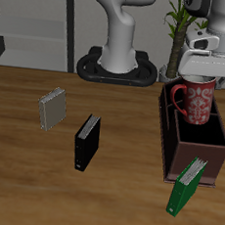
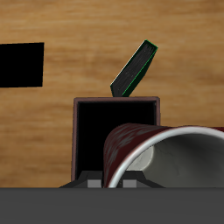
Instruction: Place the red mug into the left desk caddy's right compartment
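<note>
Above the left desk caddy [image 1: 194, 143], the claw [image 1: 201, 79] holds the red mug [image 1: 195, 102].

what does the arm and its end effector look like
The arm is glossy white with rounded, tube-like links, rising from a black base plate at the table's back. The end effector has a white and light grey body with dark patches near the wrist. No cables or markings can be made out. In the wrist view a flat grey strip of it shows, with the fingertips poking up.

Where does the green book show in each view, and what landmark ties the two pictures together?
Exterior view: the green book stands tilted by the left desk caddy, nearest the table's front edge.
Wrist view: the green book leans just beyond the caddy's wall.
Shared landmark: the left desk caddy, under the red mug.
</note>
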Available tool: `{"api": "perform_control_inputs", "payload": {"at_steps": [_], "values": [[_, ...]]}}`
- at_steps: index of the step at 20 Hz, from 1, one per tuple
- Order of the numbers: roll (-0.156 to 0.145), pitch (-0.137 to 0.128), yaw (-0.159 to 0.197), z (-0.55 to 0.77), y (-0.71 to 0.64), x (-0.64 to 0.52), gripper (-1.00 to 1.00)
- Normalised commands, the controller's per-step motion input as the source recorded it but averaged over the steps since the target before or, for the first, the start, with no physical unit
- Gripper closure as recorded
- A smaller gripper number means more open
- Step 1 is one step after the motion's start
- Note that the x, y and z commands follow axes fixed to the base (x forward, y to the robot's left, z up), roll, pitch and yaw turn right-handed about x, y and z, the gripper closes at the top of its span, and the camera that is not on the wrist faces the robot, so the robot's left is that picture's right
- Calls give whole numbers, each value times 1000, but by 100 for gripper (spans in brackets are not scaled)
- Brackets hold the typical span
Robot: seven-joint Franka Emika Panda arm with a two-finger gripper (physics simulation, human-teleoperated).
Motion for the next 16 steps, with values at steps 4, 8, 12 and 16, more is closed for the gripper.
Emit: {"api": "perform_control_inputs", "payload": {"at_steps": [4, 8, 12, 16], "values": [[3, 18, 4, -115, 130, 4, 100], [-8, 25, -27, -160, 186, 7, 100], [2, 19, 0, -123, 66, 40, 100], [1, 36, 12, -290, 41, 109, 100]]}}
